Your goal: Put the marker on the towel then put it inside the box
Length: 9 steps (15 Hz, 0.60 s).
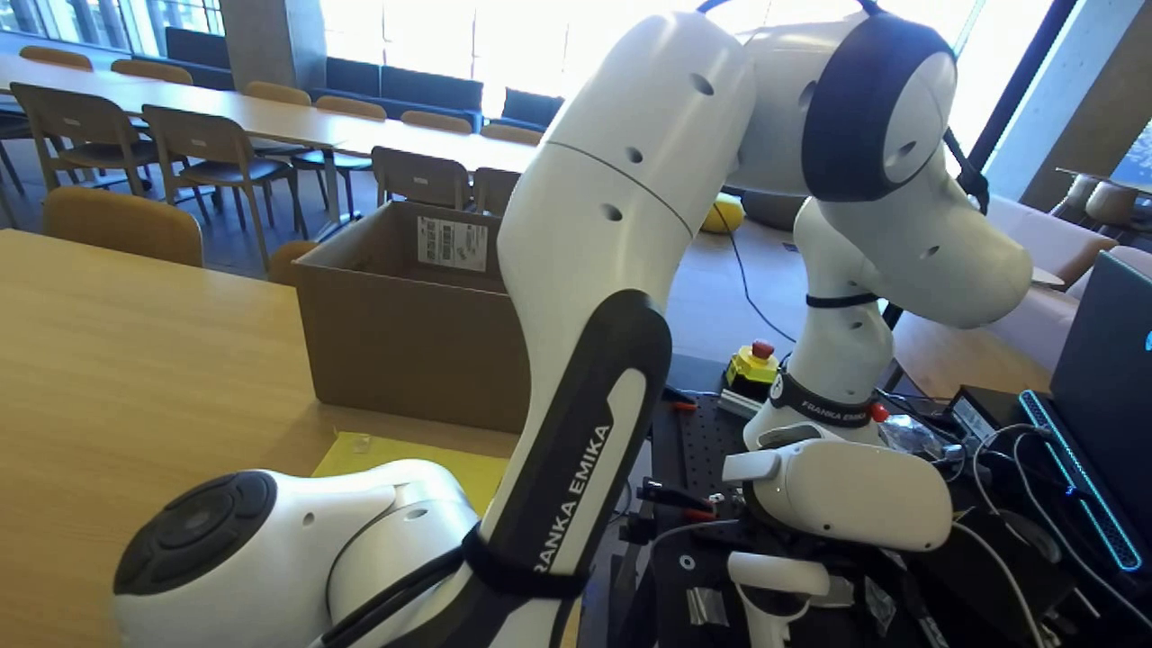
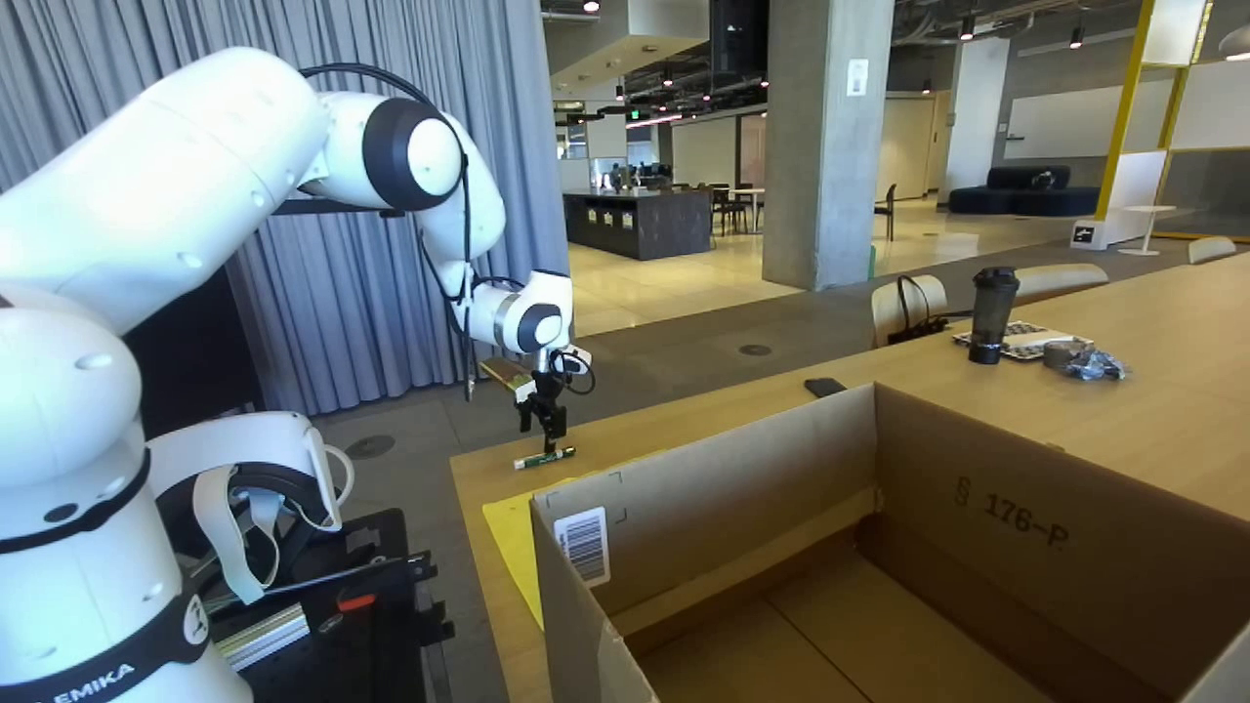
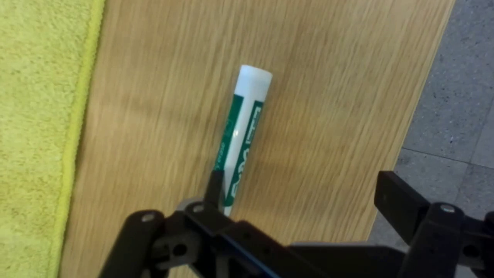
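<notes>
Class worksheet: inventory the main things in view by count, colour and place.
work table: one, light wood, foreground
box: one, brown, on the work table
towel: one, yellow, beside the box
marker: one, green and white, beside the towel
bottle: one, dark, on the work table
headset: one, white, near the arm
stop button: one, red on yellow, near the arm
chairs: several, mostly brown, background
curtain: one, grey, behind the arm
arm: one, white and black, over the work table
gripper: one, black, open, at the marker
</notes>
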Motion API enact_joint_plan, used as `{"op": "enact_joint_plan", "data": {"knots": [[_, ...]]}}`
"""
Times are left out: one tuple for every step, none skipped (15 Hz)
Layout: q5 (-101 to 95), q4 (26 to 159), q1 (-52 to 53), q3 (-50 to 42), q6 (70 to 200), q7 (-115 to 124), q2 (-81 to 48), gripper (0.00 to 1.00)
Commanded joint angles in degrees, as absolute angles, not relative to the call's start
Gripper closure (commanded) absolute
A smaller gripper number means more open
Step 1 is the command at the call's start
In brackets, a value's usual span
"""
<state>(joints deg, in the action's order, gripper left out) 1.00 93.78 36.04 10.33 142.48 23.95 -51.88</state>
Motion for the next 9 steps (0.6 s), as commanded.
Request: {"op": "enact_joint_plan", "data": {"knots": [[0.7,94.5,38.0,7.6,145.4,26.4,-51.9,0.0],[0.5,94.8,38.3,7.0,145.5,26.7,-51.9,0.0],[0.5,95.8,38.3,6.5,145.7,26.7,-51.1,0.0],[0.5,96.2,38.4,6.1,145.8,26.9,-51.0,0.0],[0.4,96.5,38.4,5.7,145.9,26.8,-50.9,0.0],[0.4,96.4,38.5,5.5,145.8,26.8,-51.2,0.0],[0.4,96.2,38.4,5.4,145.6,26.6,-51.6,0.0],[0.4,96.2,38.3,5.3,145.4,26.5,-51.8,0.0],[0.5,95.9,38.2,5.3,145.2,26.3,-52.1,0.0]]}}
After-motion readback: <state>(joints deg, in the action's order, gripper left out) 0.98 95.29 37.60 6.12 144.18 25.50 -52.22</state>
